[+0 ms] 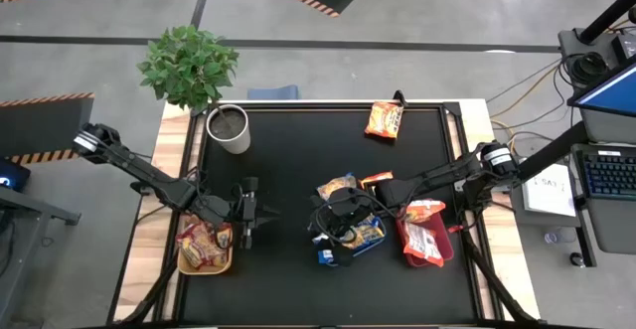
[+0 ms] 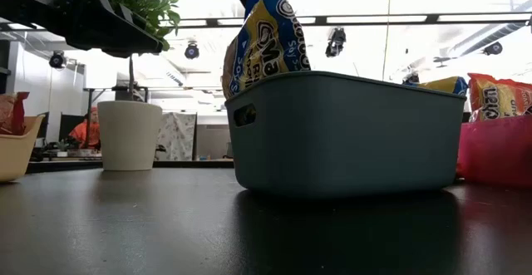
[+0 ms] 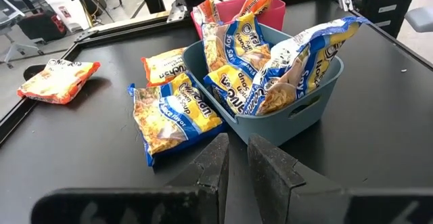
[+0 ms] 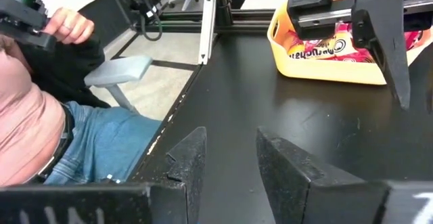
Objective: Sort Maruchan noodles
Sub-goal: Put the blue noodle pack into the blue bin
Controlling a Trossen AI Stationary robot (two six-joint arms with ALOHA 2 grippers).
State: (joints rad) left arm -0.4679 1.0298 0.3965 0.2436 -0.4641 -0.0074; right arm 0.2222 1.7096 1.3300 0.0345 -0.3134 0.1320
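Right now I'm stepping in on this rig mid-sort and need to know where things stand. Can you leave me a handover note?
Left gripper: slightly open, empty, beside the yellow tray, which holds red packets.
Right gripper: open, empty, at the blue bin.
Done: several blue-and-yellow packets are in the blue bin, and orange packets are in the red tray.
Left: a loose blue-and-yellow packet and a loose orange packet lie on the table beside the blue bin. A far orange packet lies apart near the table's far edge.
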